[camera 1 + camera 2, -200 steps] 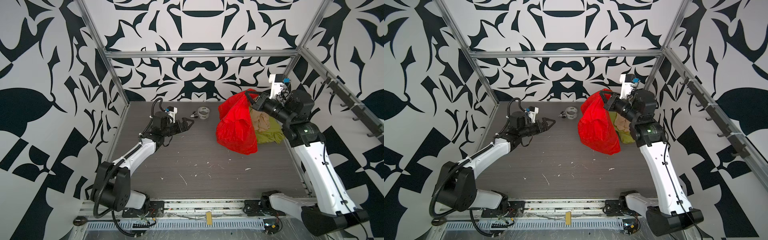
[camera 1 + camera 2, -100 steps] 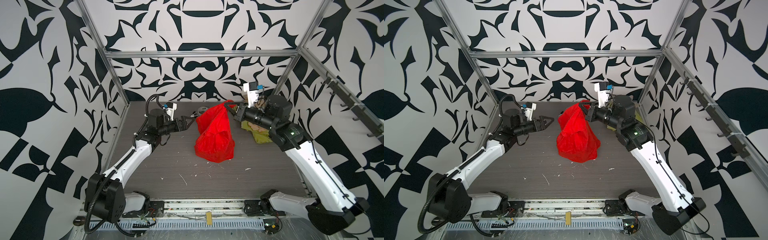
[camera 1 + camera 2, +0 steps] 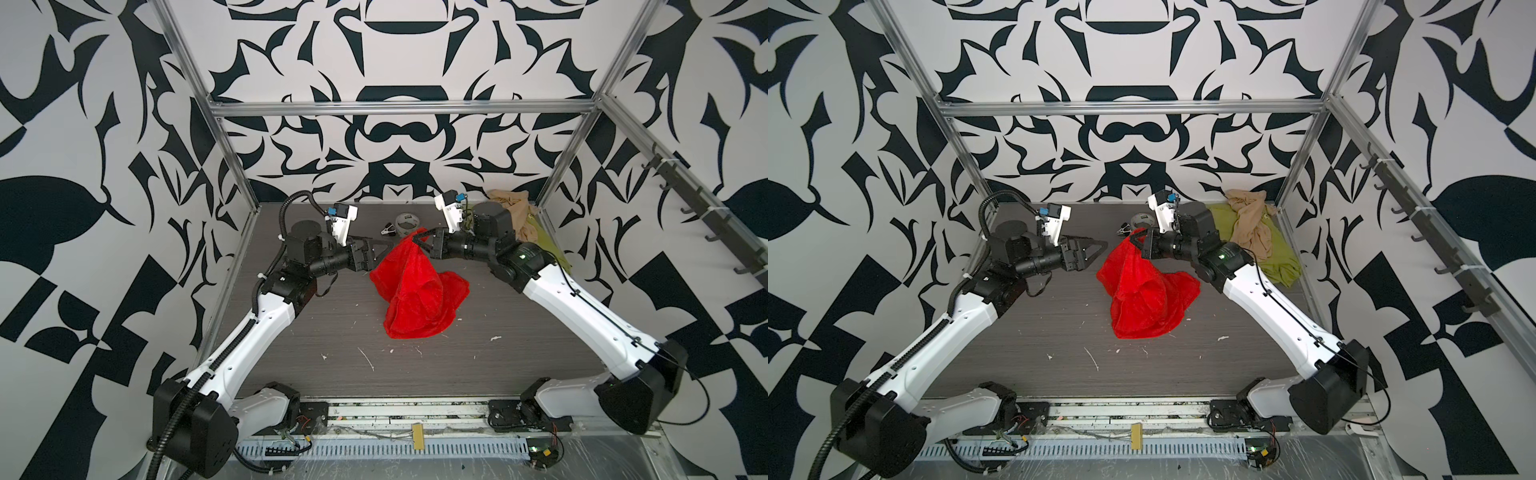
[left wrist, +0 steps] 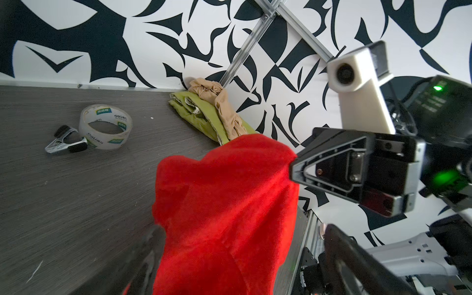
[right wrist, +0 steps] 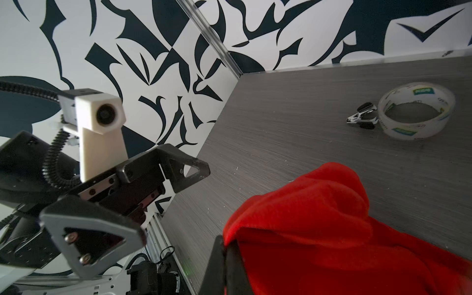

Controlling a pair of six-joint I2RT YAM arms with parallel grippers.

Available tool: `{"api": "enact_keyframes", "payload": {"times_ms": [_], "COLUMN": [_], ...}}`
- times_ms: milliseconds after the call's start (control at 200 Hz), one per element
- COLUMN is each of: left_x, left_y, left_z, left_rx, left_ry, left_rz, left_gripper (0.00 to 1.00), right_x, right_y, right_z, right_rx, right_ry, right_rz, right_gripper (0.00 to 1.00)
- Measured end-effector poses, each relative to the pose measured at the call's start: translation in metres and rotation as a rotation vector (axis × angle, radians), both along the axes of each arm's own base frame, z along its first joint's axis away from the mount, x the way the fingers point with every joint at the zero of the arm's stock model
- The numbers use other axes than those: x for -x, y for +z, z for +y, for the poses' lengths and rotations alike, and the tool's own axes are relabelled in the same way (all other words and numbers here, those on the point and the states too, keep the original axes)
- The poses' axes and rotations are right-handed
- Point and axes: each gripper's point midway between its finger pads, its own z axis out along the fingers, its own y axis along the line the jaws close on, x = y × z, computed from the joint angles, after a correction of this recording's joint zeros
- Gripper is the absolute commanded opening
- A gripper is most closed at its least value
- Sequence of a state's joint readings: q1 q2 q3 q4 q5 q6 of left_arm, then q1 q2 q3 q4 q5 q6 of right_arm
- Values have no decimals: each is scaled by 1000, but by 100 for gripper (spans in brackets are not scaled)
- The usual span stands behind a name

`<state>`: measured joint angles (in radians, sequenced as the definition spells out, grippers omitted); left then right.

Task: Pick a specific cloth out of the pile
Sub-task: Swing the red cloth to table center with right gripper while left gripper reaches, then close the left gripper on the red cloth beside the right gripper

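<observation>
While apart from pile (image 3: 1254, 232), cloth (image 3: 415, 291) edge in R end effector (image 3: 417, 239).

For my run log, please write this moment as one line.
right end effector: shut on red cloth | left end effector: open, near cloth | pile: back right corner

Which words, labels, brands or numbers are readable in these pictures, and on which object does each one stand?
"deli": printed repeatedly on the clear plastic tape roll, in the left wrist view; the characters after it are too small to read.
The green labels on that roll: blurred, unreadable.
On the bright red fabric cloth and the silver metal clip: no text.
</observation>
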<state>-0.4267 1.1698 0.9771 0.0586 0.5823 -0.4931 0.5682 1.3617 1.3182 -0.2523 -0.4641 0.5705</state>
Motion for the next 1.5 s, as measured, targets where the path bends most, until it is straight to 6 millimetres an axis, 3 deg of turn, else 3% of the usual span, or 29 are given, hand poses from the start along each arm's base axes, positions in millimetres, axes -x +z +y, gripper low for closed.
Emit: {"api": "enact_keyframes", "payload": {"times_ms": [185, 405, 720, 985, 1110, 1230, 1500], "left_x": [6, 2, 5, 6, 1, -2, 1], "left_y": [-2, 3, -22, -25, -34, -38, -34], "left_z": [-7, -11, -21, -30, -37, -42, -47], "left_rx": [-34, -45, -84, -86, -97, -103, -91], "left_ry": [-36, -56, -118, -155, -169, -180, -193], "left_rz": [-67, -157, -194, -227, -217, -209, -210], "left_gripper": [100, 100, 100, 96, 86, 64, 32], "right_x": [3, 7, 10, 14, 16, 17, 15], "right_y": [-7, -2, 10, 16, 16, 16, 11], "right_z": [8, 13, 19, 22, 22, 23, 26], "right_rx": [-30, -67, -119, -149, -154, -155, -152], "right_ry": [37, 70, 106, 132, 142, 148, 157], "right_rz": [33, 29, 17, 22, 30, 34, 45], "right_gripper": [0, 0, 0, 0, 0, 0, 0]}}
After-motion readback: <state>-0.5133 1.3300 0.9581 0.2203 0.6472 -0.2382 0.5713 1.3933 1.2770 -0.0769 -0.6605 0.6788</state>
